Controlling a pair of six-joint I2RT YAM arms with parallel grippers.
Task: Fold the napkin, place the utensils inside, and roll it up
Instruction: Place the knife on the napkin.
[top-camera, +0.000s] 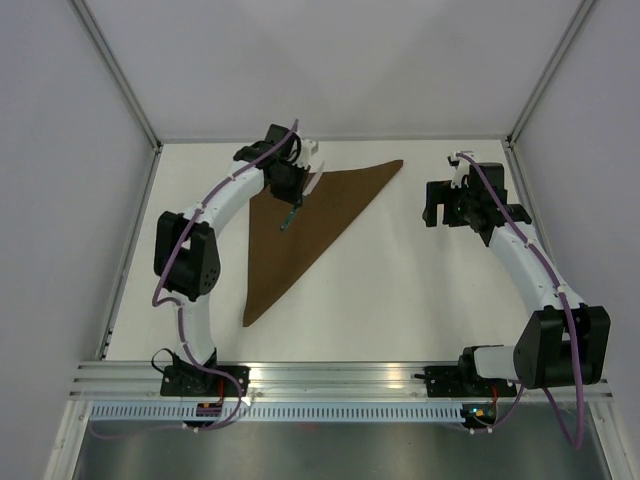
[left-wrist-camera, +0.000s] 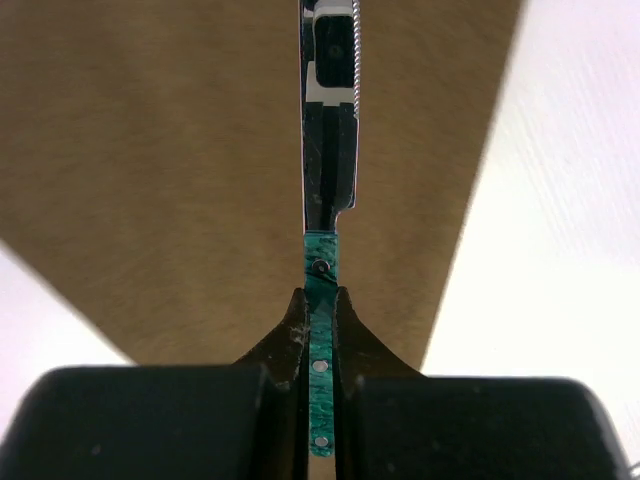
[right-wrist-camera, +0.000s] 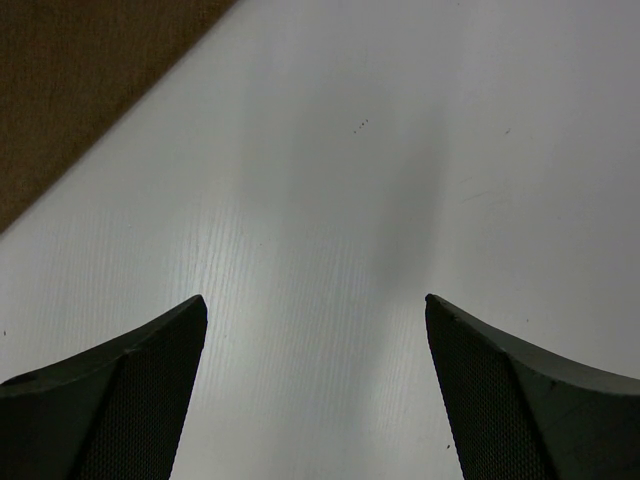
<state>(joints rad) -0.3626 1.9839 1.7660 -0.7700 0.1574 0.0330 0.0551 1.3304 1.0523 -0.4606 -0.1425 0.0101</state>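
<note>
A knife (left-wrist-camera: 328, 150) held by my left gripper (left-wrist-camera: 320, 310) over the folded napkin (top-camera: 325, 205); my right gripper (right-wrist-camera: 315, 330) parked to the side.

On my overhead feed the napkin lies folded into a brown triangle on the far left part of the desk (top-camera: 420, 290), one long point trailing toward the near edge. The left jaws are clamped on the knife's green handle, blade reaching out over the cloth, I judge so it can be laid inside the fold. I can't tell whether the tip touches the fabric. The right jaws stand wide apart over bare desk near the far right corner, probably to stay clear of the napkin.
</note>
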